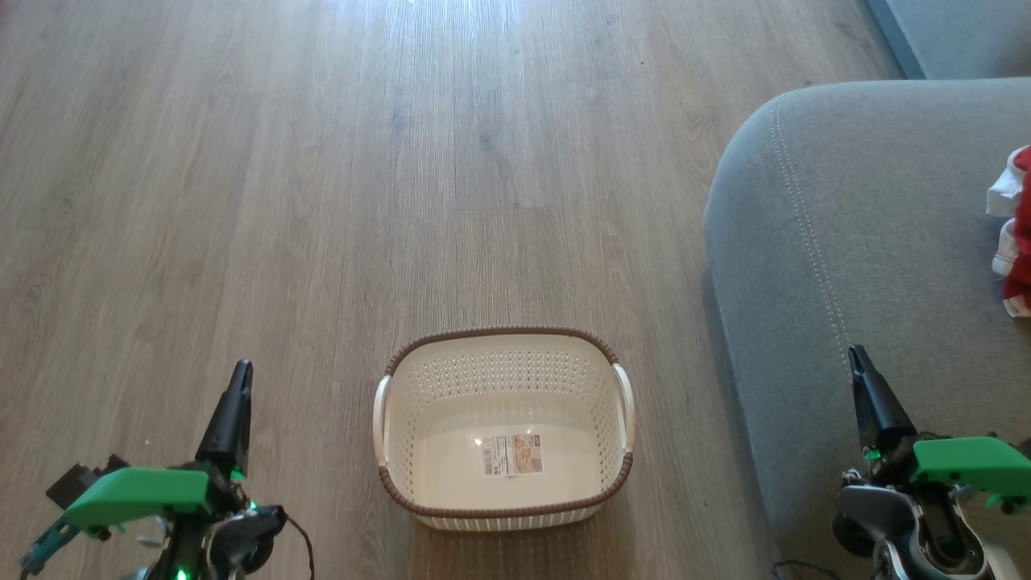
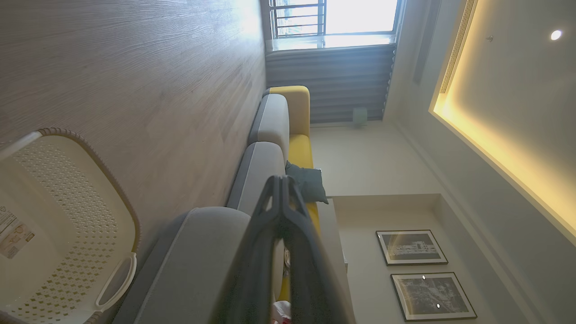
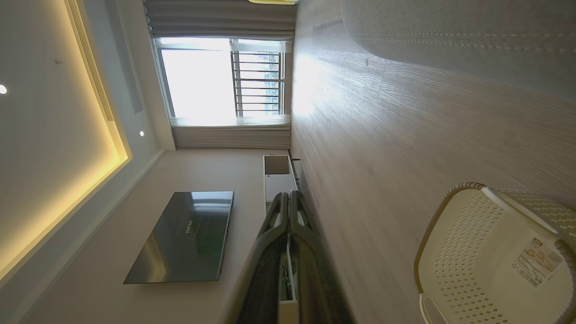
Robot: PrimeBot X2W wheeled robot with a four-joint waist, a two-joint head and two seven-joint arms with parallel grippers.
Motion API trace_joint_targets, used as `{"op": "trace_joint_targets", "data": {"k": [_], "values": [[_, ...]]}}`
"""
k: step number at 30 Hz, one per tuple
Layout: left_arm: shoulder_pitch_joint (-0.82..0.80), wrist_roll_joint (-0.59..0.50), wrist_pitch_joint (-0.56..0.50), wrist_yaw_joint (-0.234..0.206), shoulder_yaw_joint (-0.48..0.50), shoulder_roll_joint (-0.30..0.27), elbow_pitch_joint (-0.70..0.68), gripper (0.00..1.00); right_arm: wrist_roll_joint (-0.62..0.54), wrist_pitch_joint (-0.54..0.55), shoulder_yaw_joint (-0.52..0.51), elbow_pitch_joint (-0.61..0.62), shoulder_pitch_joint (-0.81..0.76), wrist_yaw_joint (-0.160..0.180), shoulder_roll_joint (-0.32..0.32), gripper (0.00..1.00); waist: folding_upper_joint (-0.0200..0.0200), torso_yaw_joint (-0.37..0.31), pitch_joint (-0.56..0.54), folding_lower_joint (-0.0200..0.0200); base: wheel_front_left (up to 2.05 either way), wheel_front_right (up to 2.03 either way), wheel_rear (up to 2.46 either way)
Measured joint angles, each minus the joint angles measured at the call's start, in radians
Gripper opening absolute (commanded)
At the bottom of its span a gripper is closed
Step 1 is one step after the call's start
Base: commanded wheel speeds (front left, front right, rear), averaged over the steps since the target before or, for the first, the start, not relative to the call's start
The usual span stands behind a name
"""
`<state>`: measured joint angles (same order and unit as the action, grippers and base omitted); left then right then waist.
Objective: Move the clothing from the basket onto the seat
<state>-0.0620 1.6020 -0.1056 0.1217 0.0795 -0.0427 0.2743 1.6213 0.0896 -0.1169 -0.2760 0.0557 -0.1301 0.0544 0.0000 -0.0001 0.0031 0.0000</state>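
Note:
The cream-white basket point(image 1: 503, 427) with a brown rim stands on the wood floor at centre front, holding nothing but its paper label point(image 1: 511, 453). Its perforated wall shows in the left wrist view point(image 2: 63, 225) and the right wrist view point(image 3: 490, 261). The grey seat point(image 1: 854, 266) fills the right side. Red clothing with white trim point(image 1: 1016, 229) lies on the seat at the right edge of the head view. My left gripper point(image 1: 239, 372) is shut, left of the basket. My right gripper point(image 1: 855, 354) is shut, over the seat's front.
Wood floor point(image 1: 322, 161) stretches around the basket. A sofa with grey and yellow cushions point(image 2: 288, 130) runs toward the window. A television point(image 3: 184, 236) hangs on the wall with a low cabinet point(image 3: 279, 177) beside it.

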Motion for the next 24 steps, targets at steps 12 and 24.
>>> {"op": "trace_joint_targets", "data": {"k": [12, 24], "values": [[0.0, 0.0, 0.0, 0.0, 0.0, 0.0, 0.0, 0.0, -0.001, 0.005, -0.003, 0.0, 0.0, 0.0, 0.0, 0.0, 0.0, 0.0, 0.0, 0.0, 0.0, 0.0, 0.0], [0.0, 0.0, 0.0, 0.0, 0.0, 0.0, 0.0, 0.0, -0.001, 0.008, -0.004, 0.0, 0.0, 0.0, -0.001, 0.0, 0.0, 0.0, 0.0, 0.0, 0.0, 0.0, 0.0]]}}
